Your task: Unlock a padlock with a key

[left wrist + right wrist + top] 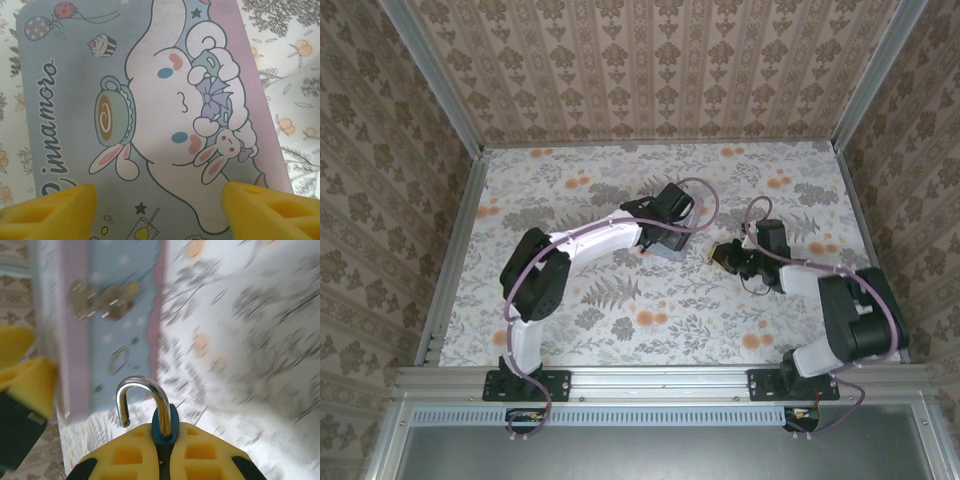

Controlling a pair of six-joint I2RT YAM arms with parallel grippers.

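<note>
Your counter is covered in a floral print. Your left arm reaches to its middle, and your right arm bends in from the right.

The pastel cartoon tin lies flat on the counter under your left claw. That claw's yellow fingers are spread wide over the near end of the lid and grip nothing. You cannot tell whether they touch the lid.

Your right claw sits just to the right of the tin, near the left claw. It is closed on the padlock, with the bluish-green body pinched between the yellow pads and poking out past them.

The silvery shackle arches to one side. Its far leg ends free, clear of the body. The right wrist view is blurred, and a small metal clasp on the tin's side shows only vaguely.
</note>
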